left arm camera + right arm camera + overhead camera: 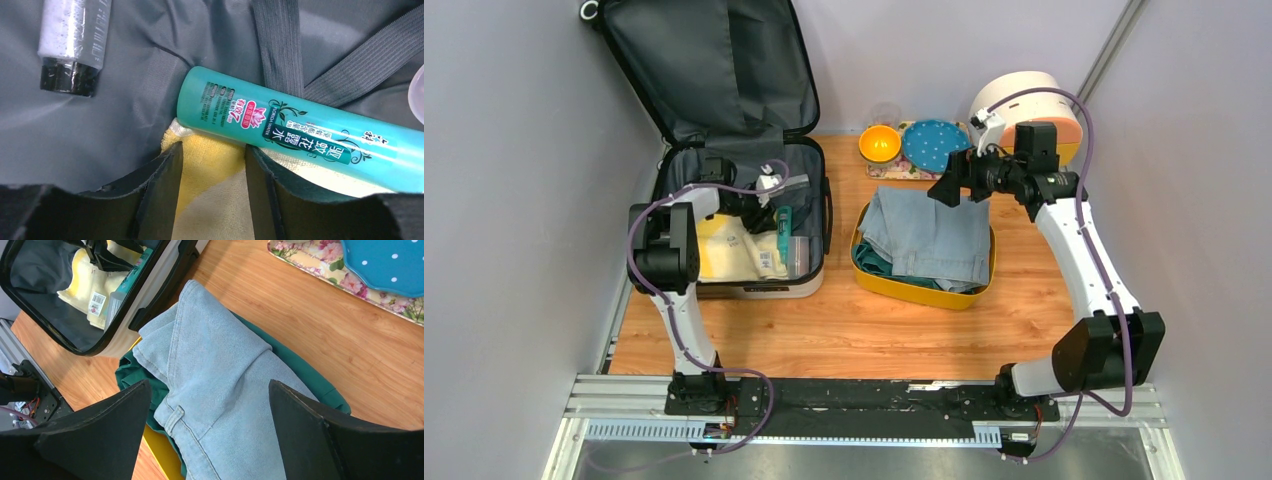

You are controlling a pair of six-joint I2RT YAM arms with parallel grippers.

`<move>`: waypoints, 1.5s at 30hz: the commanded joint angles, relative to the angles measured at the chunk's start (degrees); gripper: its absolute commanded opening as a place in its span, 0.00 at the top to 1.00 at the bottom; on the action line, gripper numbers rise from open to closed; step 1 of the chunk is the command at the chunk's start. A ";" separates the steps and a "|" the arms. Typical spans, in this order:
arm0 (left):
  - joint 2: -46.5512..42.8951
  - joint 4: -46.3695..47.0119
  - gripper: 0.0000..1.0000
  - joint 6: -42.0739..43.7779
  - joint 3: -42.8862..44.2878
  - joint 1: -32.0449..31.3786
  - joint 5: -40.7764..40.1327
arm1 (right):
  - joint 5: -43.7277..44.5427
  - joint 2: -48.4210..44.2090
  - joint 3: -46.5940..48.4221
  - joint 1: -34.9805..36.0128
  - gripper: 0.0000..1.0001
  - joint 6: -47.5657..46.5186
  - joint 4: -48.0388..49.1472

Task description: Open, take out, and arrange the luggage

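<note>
The luggage [724, 290] lies open at the back left, its lid [704, 60] raised and the dark grey lining showing; its shell [125, 335] also shows in the right wrist view. Inside lie a yellow towel [210, 175], a teal bottle [300, 130] and a clear tube with a black cap [75, 40]. My left gripper [212, 150] is down in the case, its jaws apart and straddling the towel's corner just below the bottle. My right gripper [209, 385] hangs wide open above folded jeans [225, 375], holding nothing.
The jeans lie over green cloth [135, 375] in a yellow bin [914, 290] at mid-table. Behind it stand an orange bowl [879, 143], a blue dotted plate [934, 143] on a floral tray [310, 265], and a round cream-and-orange box [1024, 100]. Walls stand close on both sides.
</note>
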 commanded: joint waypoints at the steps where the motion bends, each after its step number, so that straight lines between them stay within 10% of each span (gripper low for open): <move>1: -0.98 3.35 0.46 7.04 -2.59 -0.92 -3.35 | -1.61 0.55 2.69 0.10 0.10 0.80 0.14; 7: -4.93 3.17 1.00 5.05 -5.76 -1.19 -4.06 | -2.76 0.72 3.05 0.98 0.10 1.41 1.20; 20: -22.42 11.88 1.00 -3.76 -12.18 0.22 0.42 | -4.78 2.65 4.19 5.20 0.10 2.73 4.89; 39: -10.57 12.84 1.00 -4.38 -5.06 -1.19 3.33 | -3.20 3.10 4.01 6.70 0.10 2.82 4.89; 45: -8.02 10.65 0.61 -7.27 0.38 -0.49 -0.28 | -2.41 1.25 2.61 6.70 0.10 1.68 4.01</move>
